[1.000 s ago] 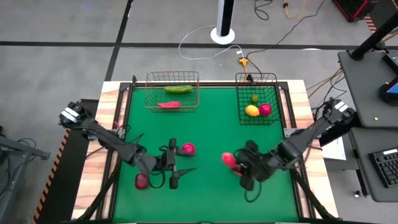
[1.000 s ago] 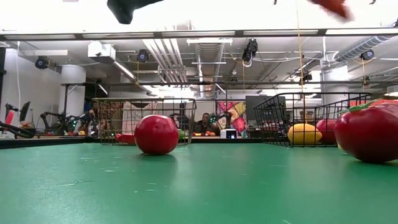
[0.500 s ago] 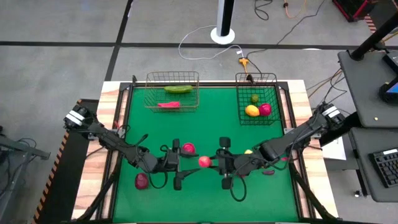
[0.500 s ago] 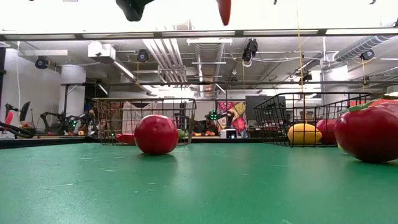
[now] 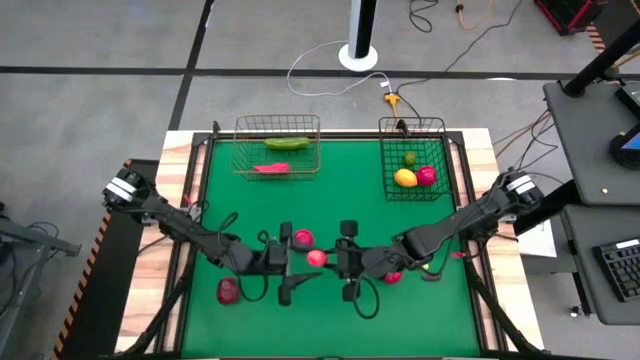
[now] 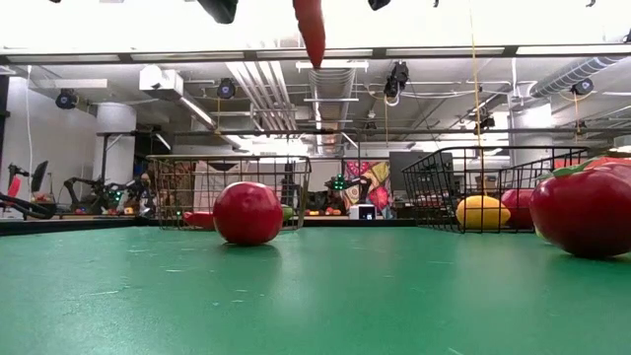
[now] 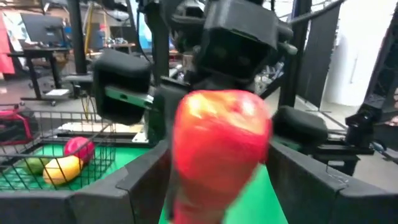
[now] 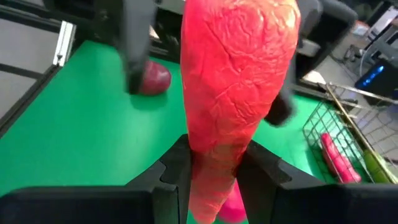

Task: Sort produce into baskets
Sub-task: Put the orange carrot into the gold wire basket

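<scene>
Red chili (image 5: 317,258), gripped by the right gripper (image 5: 343,262), is hiding mid-frame between the left gripper's (image 5: 292,265) open fingers.

- Red chili (image 8: 239,87): wrinkled, veined skin with a soft plastic sheen, not smooth.
- Table cover (image 5: 330,215): matt green, cloth-like, faint specks up close in the low view.
- Table edge (image 5: 181,170): pale bare wood, grain showing.
- Tan basket (image 5: 277,130): thin metal wire mesh, light and dull.
- Dark basket (image 5: 412,128): black wire mesh, coated-looking.
- Round red fruit (image 6: 247,212): smooth, glossy, small highlights.
- Lemon (image 6: 482,211): smooth yellow plastic, slight shine.
- Right gripper (image 8: 211,165) fingers (image 8: 171,171): matt black plastic, hard-edged.
- Left gripper (image 5: 287,262): the same dull black.
</scene>
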### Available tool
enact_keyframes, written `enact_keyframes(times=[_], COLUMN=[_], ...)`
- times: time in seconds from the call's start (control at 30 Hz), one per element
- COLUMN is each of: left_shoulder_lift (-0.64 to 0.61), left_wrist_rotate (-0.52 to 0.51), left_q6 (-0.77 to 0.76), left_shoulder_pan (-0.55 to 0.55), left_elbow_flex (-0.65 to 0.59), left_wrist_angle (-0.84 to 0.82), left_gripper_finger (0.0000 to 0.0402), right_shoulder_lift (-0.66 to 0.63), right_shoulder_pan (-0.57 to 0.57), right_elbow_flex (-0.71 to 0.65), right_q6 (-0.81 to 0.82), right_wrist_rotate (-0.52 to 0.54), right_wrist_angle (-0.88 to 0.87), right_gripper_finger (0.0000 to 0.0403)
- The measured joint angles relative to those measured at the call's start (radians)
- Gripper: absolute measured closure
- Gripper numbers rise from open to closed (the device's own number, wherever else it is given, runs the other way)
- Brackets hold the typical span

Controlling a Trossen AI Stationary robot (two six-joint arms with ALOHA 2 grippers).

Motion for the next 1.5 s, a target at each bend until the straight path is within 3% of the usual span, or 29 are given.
enact_keyframes(times=[0.2, 0.47, 0.7, 0.9, 1.23, 1.4, 1.5], left_shoulder_lift=[0.000, 0.000, -0.001, -0.047, -0.289, -0.433, -0.470], left_wrist_rotate=[-0.002, -0.009, -0.016, -0.106, -0.192, -0.178, -0.089], left_q6=[0.041, 0.049, 0.048, 0.047, 0.034, 0.057, 0.060], left_shoulder_pan=[0.004, 0.009, 0.009, 0.010, 0.083, 0.250, 0.401], left_elbow_flex=[0.000, 0.000, 0.000, 0.000, 0.000, 0.049, 0.142], left_wrist_angle=[0.008, 0.006, 0.007, -0.055, -0.431, -0.683, -0.910], left_gripper_finger=[0.0181, 0.0295, 0.0297, 0.0297, 0.0297, 0.0297, 0.0297], right_shoulder_lift=[-0.003, -0.007, -0.014, -0.095, -0.236, -0.241, -0.237], right_shoulder_pan=[-0.001, -0.006, -0.006, -0.007, -0.010, -0.012, -0.017], right_elbow_flex=[0.000, 0.000, 0.000, 0.001, 0.001, 0.001, 0.001], right_q6=[0.009, 0.044, 0.048, 0.107, 0.230, 0.221, 0.221], right_wrist_rotate=[-0.001, 0.001, 0.001, 0.002, 0.012, 0.012, 0.011], right_wrist_angle=[-0.002, -0.002, -0.016, -0.097, -0.289, -0.298, -0.299], right_gripper_finger=[0.0305, 0.0251, 0.0205, 0.0173, 0.0134, 0.0132, 0.0135])
